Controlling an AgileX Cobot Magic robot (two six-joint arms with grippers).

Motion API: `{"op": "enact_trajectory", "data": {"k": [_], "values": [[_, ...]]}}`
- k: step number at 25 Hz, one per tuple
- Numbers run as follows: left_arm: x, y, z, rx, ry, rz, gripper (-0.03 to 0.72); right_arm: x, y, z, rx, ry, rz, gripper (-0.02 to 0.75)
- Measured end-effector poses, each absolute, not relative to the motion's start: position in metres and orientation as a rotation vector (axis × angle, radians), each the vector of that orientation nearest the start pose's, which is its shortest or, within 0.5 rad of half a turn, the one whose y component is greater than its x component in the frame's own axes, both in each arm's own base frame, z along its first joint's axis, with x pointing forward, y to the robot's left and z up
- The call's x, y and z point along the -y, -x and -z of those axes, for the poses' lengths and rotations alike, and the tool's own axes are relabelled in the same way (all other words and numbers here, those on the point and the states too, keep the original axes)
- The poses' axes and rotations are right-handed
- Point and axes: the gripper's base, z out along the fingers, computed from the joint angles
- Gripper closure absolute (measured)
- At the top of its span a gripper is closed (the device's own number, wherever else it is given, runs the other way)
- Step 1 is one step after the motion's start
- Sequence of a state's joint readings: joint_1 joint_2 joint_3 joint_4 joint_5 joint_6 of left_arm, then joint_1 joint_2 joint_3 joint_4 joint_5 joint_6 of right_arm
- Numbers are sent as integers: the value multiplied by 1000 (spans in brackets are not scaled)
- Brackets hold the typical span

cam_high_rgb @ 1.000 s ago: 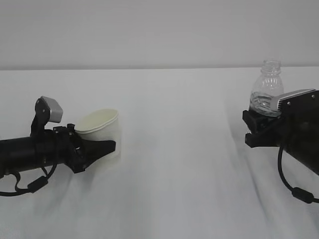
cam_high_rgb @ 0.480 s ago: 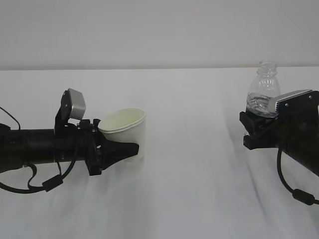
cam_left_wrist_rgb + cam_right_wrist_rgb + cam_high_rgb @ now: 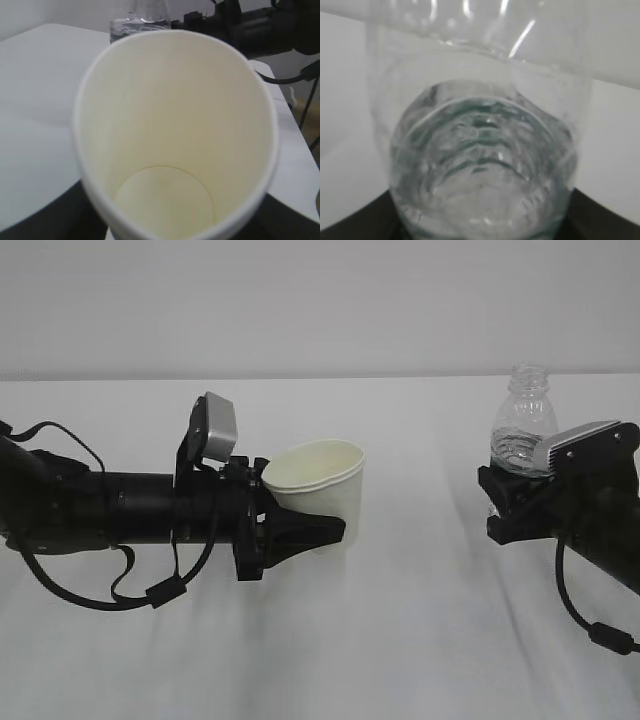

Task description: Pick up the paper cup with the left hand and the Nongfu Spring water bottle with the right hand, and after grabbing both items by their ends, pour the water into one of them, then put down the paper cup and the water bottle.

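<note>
On the left side of the white table (image 3: 400, 640), the left hand (image 3: 315, 525) reaches in level from the edge, its black fingers (image 3: 300, 532) clamped around the lower part of the paper cup (image 3: 320, 490). That cup sits between the fingers, clear of the tabletop and tipped a little, with its mouth facing up and slightly back toward the arm. A grey box (image 3: 216, 428) stands on the wrist just behind the cup. From the left wrist, the cup (image 3: 175, 135) fills the view; its cream inside looks dry.

Well apart to the right, the right hand (image 3: 505, 505) is closed on the base of the water bottle (image 3: 525, 435), which stands upright above it with its open neck on top. Water (image 3: 480, 165) lies in the bottom part of the bottle, directly above the grip. Another grey box (image 3: 585, 440) sits just beside the bottle, on its right.
</note>
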State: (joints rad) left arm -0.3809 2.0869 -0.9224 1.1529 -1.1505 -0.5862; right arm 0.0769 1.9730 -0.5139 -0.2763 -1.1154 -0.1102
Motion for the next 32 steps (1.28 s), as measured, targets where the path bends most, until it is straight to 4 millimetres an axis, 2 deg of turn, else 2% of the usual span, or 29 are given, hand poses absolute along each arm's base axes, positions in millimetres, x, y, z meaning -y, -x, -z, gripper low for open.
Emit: {"op": "enact_trajectory", "data": {"k": [7, 17, 26, 32], "values": [[224, -299, -124, -1524, -1215, 1089, 259, -46, -299, -102, -1776, 468, -120, 330], [241, -291, -110, -1561, -1273, 1094, 259, -46, -299, -102, -1767, 498, -95, 330], [256, -304, -120, -1496, -1301, 1094, 259, -46, -299, -102, -1754, 548, -56, 330], [264, -303, -118, -1511, -1362, 1072, 259, -46, -299, -101, -1750, 599, -16, 330]]}}
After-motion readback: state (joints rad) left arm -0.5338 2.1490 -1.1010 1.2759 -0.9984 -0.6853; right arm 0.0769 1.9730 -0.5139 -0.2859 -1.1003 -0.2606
